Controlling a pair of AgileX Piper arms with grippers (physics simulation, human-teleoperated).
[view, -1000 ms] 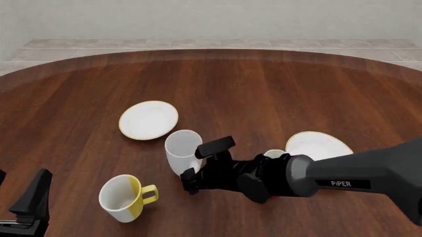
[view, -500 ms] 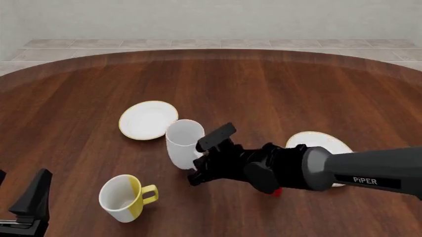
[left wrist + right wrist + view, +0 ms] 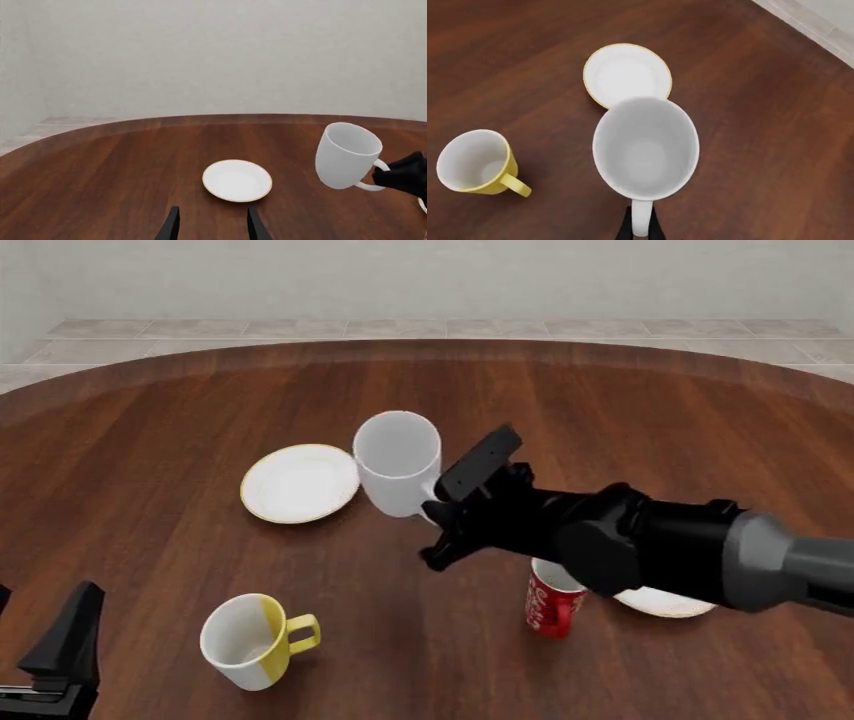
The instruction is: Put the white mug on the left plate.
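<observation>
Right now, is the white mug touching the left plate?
Apart. In the left wrist view the white mug hangs in the air, held by its handle in the right hand, with bare table between it and the left plate.

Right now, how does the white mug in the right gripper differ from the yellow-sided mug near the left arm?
The white mug is all white, held by its handle in the right gripper above the table; the yellow-sided mug has a yellow side and handle and rests on the table. The white mug looks taller. Both are empty and open upward.
</observation>
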